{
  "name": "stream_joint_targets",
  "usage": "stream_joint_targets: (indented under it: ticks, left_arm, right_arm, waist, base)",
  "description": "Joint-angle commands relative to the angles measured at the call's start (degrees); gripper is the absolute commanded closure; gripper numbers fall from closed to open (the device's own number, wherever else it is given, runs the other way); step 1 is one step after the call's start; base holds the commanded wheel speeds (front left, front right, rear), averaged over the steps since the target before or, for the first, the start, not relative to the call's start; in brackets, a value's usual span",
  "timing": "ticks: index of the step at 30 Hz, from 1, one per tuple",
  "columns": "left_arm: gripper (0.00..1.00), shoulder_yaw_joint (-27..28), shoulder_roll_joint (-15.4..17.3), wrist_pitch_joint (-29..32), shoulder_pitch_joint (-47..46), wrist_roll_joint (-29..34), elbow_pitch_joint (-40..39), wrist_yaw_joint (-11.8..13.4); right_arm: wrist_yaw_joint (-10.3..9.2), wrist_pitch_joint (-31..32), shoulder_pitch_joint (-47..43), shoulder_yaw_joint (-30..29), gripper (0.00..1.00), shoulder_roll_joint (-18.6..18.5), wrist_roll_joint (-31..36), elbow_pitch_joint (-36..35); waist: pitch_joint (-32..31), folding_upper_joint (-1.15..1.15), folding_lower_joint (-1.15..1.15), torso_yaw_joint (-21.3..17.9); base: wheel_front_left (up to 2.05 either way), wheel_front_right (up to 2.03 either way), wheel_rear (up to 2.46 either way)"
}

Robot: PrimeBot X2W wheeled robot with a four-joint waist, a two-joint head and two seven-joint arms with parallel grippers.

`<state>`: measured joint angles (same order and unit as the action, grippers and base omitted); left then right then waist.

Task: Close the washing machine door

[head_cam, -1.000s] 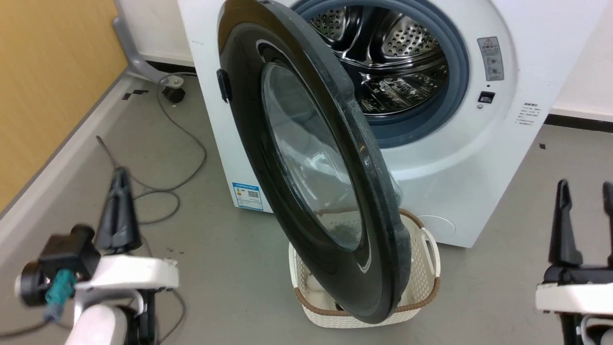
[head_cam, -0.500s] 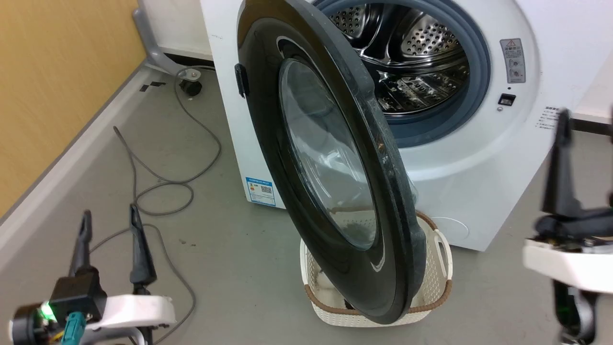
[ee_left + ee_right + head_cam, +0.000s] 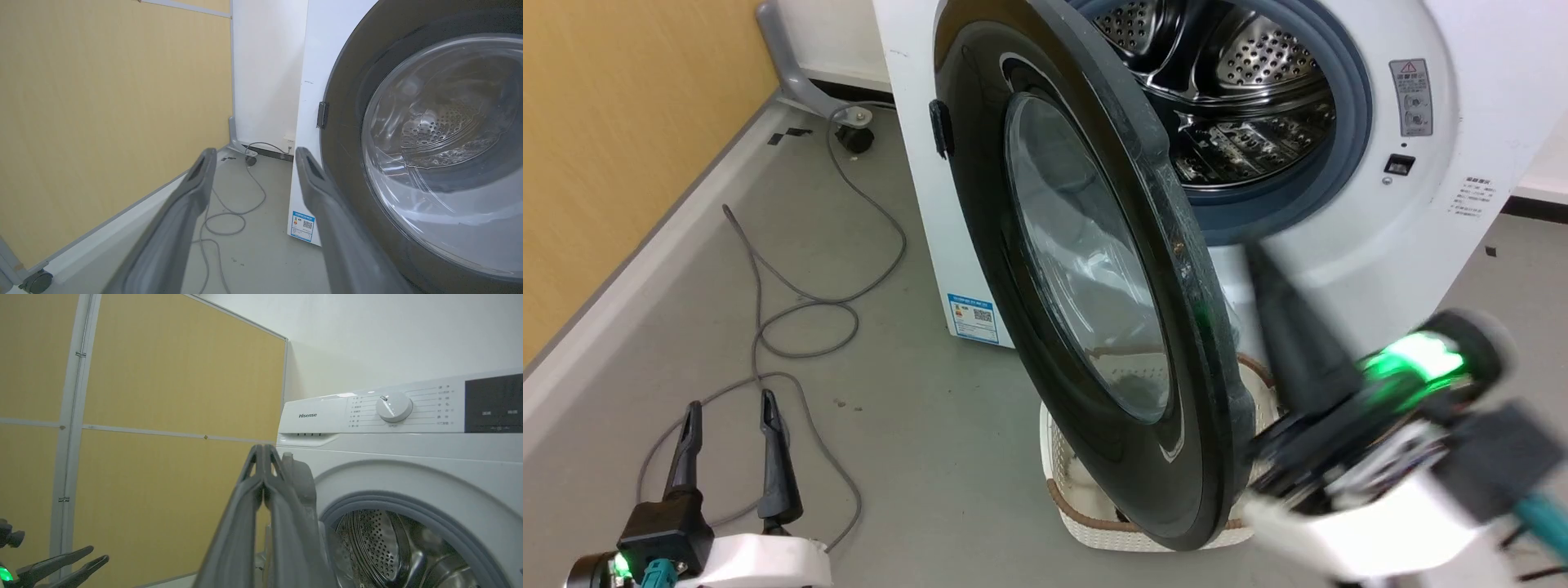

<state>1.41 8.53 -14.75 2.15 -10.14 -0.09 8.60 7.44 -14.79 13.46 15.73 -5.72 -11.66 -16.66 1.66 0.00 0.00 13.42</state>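
My right claw (image 3: pixel 264 450) is pinched closed by the washing machine door (image 3: pixel 980 212) rim (blurred, contact unclear); left claw (image 3: pixel 729 412) spread, well apart.

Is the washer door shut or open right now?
Open. The door stands swung far out from the washer, leaving the steel drum uncovered behind it.

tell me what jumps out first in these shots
The large round glossy black washing machine door with its bulging clear glass window dominates the head view's centre, standing wide open before the shiny perforated steel drum. The right claw, fingers pressed together in its wrist view, shows as a blur with a green light at the head view's lower right; the left claw rests open at lower left.
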Motion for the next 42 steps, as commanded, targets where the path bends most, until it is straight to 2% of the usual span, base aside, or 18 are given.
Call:
stream_joint_targets:
  ticks: [1, 9, 13, 17, 24, 29, 36, 42]
  left_arm:
    - [0.00, 0.8, -0.8, -0.2, 0.5, 0.7, 0.3, -0.7]
    - [0.00, 3.3, -3.0, -0.2, 0.4, 2.0, 0.9, -2.8]
    - [0.00, 4.2, -3.6, -0.2, 0.4, 2.7, 1.0, -3.6]
    - [0.00, 5.0, -4.1, -0.2, 0.2, 3.4, 1.0, -4.2]
    - [0.00, 6.0, -4.8, -0.2, 0.2, 4.4, 0.9, -4.8]
    - [0.00, 6.1, -5.0, -0.2, 0.2, 5.4, 1.0, -5.0]
    - [0.00, 4.9, -5.4, -0.2, -0.7, 5.9, 0.7, -4.4]
    - [0.00, 4.3, -5.6, -0.2, -1.6, 5.6, 0.1, -3.8]
  right_arm:
    - [0.05, -0.2, 0.3, 4.2, 1.00, -2.4, -1.9, 1.2]
    - [0.05, -0.2, -1.2, 17.6, 1.00, -8.5, -4.7, 7.2]
    - [0.05, -0.2, -2.6, 21.3, 1.00, -9.9, -5.0, 10.6]
    - [0.05, -0.2, -4.4, 22.0, 1.00, -11.2, -5.3, 14.7]
    - [0.05, -0.2, -7.3, 17.1, 1.00, -12.3, -5.1, 19.4]
    - [0.05, -0.2, -7.8, 11.8, 1.00, -11.7, -6.1, 21.4]
    - [0.05, -0.2, -5.1, 4.6, 1.00, -11.7, -7.1, 25.6]
    - [0.05, -0.2, -1.0, 0.6, 1.00, -12.1, -7.1, 29.5]
  waist:
    - [0.1, 0.00, 0.00, 0.0]
    - [0.0, 0.00, 0.00, -0.3]
    - [0.0, 0.00, 0.00, -0.6]
    - [0.0, 0.00, 0.00, -1.0]
    - [0.1, 0.00, 0.00, -2.0]
    - [0.5, 0.00, 0.00, -3.1]
    - [1.9, 0.00, 0.00, -4.5]
    - [4.2, 0.00, 0.00, -5.6]
  base:
    - [0.00, 0.00, 0.00]
    - [0.00, 0.00, 0.00]
    - [0.00, 0.00, 0.00]
    - [0.00, 0.00, 0.00]
    - [0.00, 0.00, 0.00]
    - [0.00, 0.00, 0.00]
    - [0.00, 0.00, 0.00]
    - [0.00, 0.00, 0.00]
